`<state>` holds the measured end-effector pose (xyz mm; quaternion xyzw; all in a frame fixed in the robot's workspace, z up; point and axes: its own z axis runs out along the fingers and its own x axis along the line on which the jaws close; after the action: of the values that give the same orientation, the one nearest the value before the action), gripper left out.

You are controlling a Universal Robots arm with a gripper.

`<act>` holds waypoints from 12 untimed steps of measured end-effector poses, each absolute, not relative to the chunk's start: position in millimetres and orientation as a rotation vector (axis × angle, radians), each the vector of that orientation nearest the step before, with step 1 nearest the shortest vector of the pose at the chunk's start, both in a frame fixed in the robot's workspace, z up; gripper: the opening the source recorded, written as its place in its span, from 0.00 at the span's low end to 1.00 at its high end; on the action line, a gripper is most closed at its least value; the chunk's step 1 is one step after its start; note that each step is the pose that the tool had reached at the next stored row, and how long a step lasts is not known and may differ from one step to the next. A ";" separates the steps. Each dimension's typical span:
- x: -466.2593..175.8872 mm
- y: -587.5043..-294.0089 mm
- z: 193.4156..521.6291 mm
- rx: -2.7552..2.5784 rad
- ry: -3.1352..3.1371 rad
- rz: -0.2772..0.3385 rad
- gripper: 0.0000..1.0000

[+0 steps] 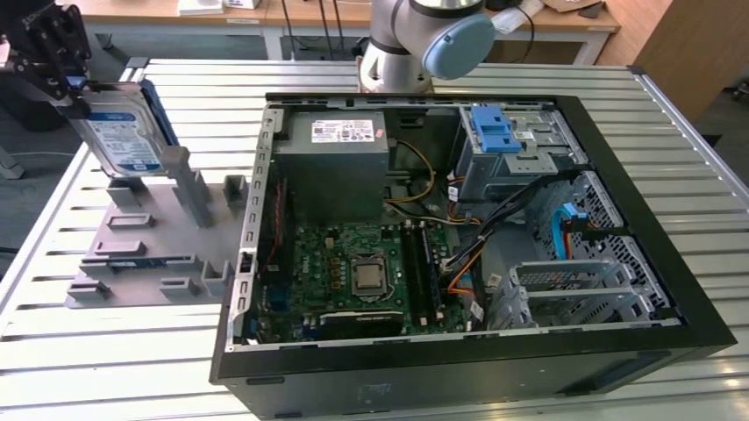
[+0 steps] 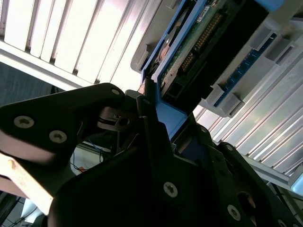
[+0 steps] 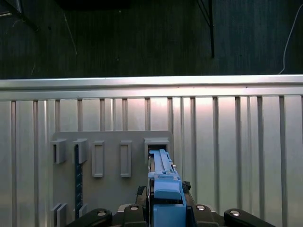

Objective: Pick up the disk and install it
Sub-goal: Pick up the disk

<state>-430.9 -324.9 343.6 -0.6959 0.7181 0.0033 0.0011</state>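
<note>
Now the hand (image 1: 73, 88) clamps the disk (image 1: 121, 136) by its upper edge, upright above the grey holder (image 1: 153, 254) on the worktop (image 1: 690, 175). A straight, vertical lift should avoid snagging the holder's slot.

a pale table of ribbed aluminium slats (image 1: 117, 368) spans the scene, and bright light glares off its ridges in the first wrist view. beyond its far edge stand light wooden desks with white legs (image 1: 316, 13). a brown wooden panel (image 1: 685, 44) rises at the exterior view's right. the dark grey floor (image 1: 30, 189) has thin cables (image 3: 211, 28) trailing across it.
</note>
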 end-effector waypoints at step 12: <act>-430.9 -324.9 351.0 -2.185 2.254 0.010 0.36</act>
<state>-430.9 -324.9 351.0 -0.6959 0.7181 0.0032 0.0011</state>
